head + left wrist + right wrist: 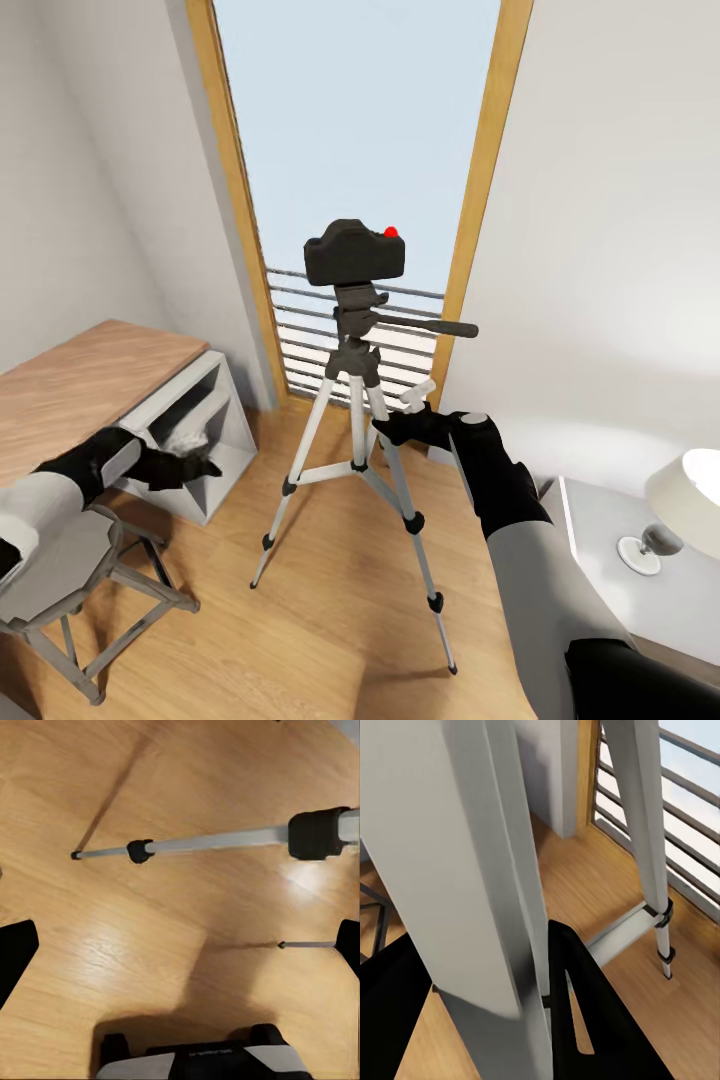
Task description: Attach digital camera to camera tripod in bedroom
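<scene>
The camera (pixel 355 252) is being carried on the tripod (pixel 357 400) head at the centre of the frame, before the window (pixel 360 150), so the attaching is judged all but done. The right gripper (pixel 408 420) is being held at a tripod leg, right of centre; its fingers (pixel 585 1020) are being kept around that leg in the wrist picture, apparently gripping it. The left gripper (pixel 195 465) is being held open, empty, at lower left beside the counter (pixel 80 385). Next, a gentle release is called for, lest the tripod be tipped.
</scene>
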Tool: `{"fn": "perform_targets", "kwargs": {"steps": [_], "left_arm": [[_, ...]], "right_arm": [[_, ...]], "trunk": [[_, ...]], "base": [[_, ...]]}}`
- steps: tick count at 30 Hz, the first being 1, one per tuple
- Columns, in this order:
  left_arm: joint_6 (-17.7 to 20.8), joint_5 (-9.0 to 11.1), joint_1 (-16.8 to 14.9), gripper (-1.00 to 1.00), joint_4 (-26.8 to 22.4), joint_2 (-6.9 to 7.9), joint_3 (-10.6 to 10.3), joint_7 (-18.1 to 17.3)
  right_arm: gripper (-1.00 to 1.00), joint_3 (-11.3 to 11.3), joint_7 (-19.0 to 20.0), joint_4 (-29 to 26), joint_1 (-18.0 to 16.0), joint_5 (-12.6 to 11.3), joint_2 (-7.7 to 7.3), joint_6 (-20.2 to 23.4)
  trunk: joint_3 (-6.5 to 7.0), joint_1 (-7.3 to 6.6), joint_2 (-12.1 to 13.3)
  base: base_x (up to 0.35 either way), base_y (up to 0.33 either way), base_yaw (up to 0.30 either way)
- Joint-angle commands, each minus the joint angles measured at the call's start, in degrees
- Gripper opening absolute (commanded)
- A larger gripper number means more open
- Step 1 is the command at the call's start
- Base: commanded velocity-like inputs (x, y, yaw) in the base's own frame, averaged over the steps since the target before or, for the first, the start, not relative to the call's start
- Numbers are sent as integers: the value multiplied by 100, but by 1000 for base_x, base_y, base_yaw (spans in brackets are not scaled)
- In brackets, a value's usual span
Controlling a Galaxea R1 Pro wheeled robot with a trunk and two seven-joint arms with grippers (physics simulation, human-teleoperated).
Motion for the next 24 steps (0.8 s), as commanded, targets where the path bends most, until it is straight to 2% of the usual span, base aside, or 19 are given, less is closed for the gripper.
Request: {"fn": "perform_targets", "kwargs": {"steps": [1, 2, 4, 7, 9, 11, 12, 14, 15, 18, 19, 22, 24], "left_arm": [[-343, 196, 354, 100, 293, -76, -2, -27], [-519, 295, 525, 100, 451, -116, 0, -28], [-1236, 749, 1186, 100, 916, -247, 5, -30], [-1815, 1106, 1724, 100, 1067, -306, 7, -24], [-2658, 1521, 2456, 100, 1161, -372, 5, 34], [-3071, 1679, 2784, 100, 1184, -428, 6, 105], [-3413, 1785, 3081, 100, 1201, -510, 7, 234], [-3643, 1851, 3352, 100, 1213, -615, 8, 440], [-3778, 1893, 3609, 100, 1221, -739, 8, 734], [-3875, 1926, 3985, 100, 1226, -947, 8, 1322], [-3904, 1938, 4229, 100, 1228, -1093, 8, 1738], [-3930, 1949, 4558, 100, 1227, -1276, 8, 2262], [-3940, 1953, 4735, 100, 1230, -1355, 8, 2481]], "right_arm": [[-100, -16, 47, 123, -3, 212, 9, 16], [-100, -16, 47, 123, -3, 212, 9, 16], [-100, -16, 42, 123, -3, 212, 9, 16], [-100, -16, 40, 127, -3, 209, 9, 16], [-100, -16, 38, 130, -3, 207, 9, 17], [-100, -16, 38, 131, -3, 207, 9, 16], [-100, -16, 36, 131, -3, 206, 9, 16], [-100, -16, 34, 131, -3, 206, 9, 16], [-100, -16, 32, 133, -3, 204, 9, 19], [-100, -16, 30, 139, -1, 201, 9, 22], [-100, -16, 30, 146, 0, 199, 9, 23], [-100, -18, 29, 180, 0, 198, 9, 24], [-100, -20, 26, 205, -1, 198, 9, 24]], "trunk": [[-8, 3, -8], [-8, 3, -8], [-8, 3, -8], [-8, 3, -8], [-8, 3, -8], [-8, 3, -8], [-8, 3, -8], [-8, 3, -8], [-8, 3, -8], [-8, 3, -8], [-8, 3, -8], [-8, 3, -8], [-8, 3, -8]], "base": [[0, 0, 0], [0, 0, 0], [0, 0, 0], [0, 0, 0], [0, 0, 0], [0, 0, 0], [0, 0, 0], [0, 0, 0], [0, 0, 0], [0, 0, 0], [0, 0, 0], [0, 0, 0], [0, 0, 0]]}}
